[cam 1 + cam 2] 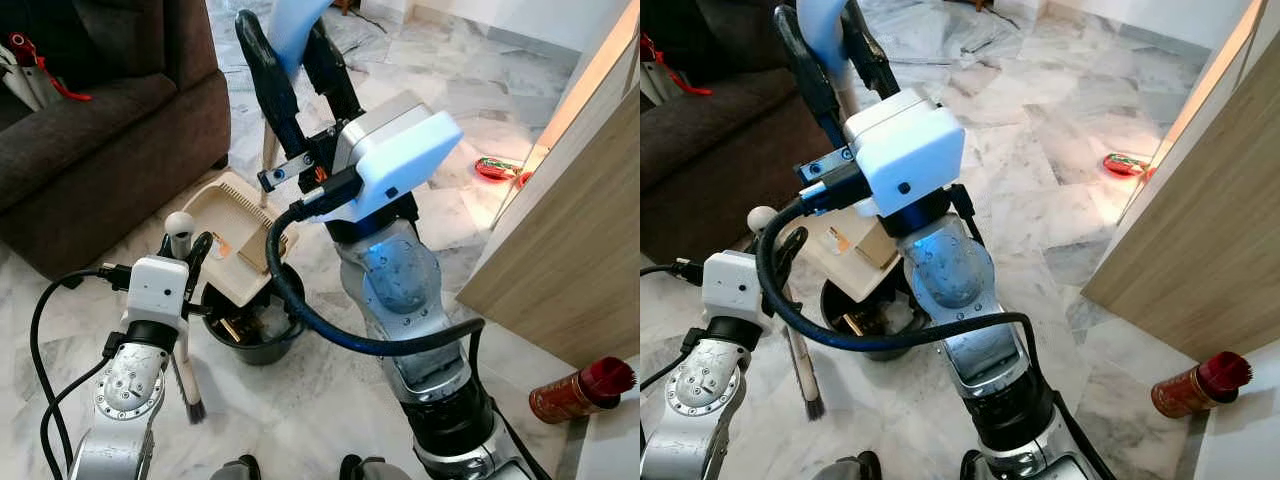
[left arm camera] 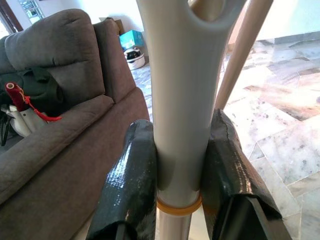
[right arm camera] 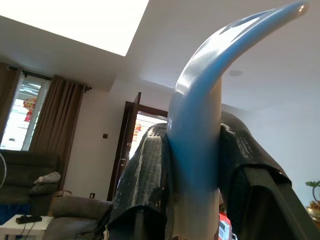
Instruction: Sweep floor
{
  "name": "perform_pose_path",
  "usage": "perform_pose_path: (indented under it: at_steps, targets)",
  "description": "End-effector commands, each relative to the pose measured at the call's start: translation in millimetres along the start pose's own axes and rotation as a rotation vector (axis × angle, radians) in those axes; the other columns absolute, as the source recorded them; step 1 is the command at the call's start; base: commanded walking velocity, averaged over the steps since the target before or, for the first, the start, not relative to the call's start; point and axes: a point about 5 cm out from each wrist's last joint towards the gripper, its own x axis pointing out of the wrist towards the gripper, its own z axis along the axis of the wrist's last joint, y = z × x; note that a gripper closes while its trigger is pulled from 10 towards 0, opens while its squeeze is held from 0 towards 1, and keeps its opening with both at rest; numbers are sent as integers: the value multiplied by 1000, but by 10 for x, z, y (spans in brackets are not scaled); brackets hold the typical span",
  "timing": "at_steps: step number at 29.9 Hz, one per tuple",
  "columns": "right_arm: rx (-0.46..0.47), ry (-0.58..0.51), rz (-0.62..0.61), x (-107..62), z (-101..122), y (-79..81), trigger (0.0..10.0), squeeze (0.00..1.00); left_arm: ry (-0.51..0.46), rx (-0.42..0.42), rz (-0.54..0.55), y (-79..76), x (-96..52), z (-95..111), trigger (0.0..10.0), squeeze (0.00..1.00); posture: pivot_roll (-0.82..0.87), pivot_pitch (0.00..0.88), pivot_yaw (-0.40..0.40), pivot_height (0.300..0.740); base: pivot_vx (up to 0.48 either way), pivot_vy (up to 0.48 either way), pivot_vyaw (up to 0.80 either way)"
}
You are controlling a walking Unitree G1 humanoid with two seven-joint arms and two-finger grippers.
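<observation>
The cream dustpan (image 1: pixel 235 235) tilts over a black bucket (image 1: pixel 250 335) on the marble floor (image 1: pixel 420 90), its pale blue handle (image 3: pixel 200 130) clamped in the right gripper (image 1: pixel 290 55), raised high. The left gripper (image 1: pixel 185 250) is closed around the grey brush handle (image 2: pixel 177 110), with the brush's dark bristles (image 1: pixel 195 408) down on the floor just beside the bucket. A brown sofa (image 1: pixel 90 150) stands to the left, a wooden cabinet (image 1: pixel 560 260) to the right, and a red-capped bottle (image 1: pixel 580 390) lies near it.

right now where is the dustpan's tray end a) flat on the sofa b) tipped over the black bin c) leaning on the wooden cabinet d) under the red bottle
b, the cream dustpan is tilted with its lower edge over the black bin, held up by its handle in the right gripper.
</observation>
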Motion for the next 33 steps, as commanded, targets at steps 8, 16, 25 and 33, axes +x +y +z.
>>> perform_pose_path:
  at_steps: [8, 16, 25, 33]
  targets:
    - [-42, -154, 30, 25, 268, 77, 10000, 0, -49, 26, -14, -8, 15, 70, 10000, 0, 28, 203, -36, 740, 0, 0, 0]
    - [-58, -156, 23, 20, 261, 71, 10000, 0, -50, 23, -15, -16, 18, 69, 10000, 0, 27, 204, -36, 740, 0, 0, 0]
    - [-78, -155, 28, 18, 252, 70, 10000, 0, -49, 23, -16, -21, 14, 68, 10000, 0, 27, 208, -36, 740, 0, 0, 0]
    - [-88, -159, 23, 16, 250, 61, 10000, 0, -49, 21, -18, -32, 18, 69, 10000, 0, 27, 208, -37, 740, 0, 0, 0]
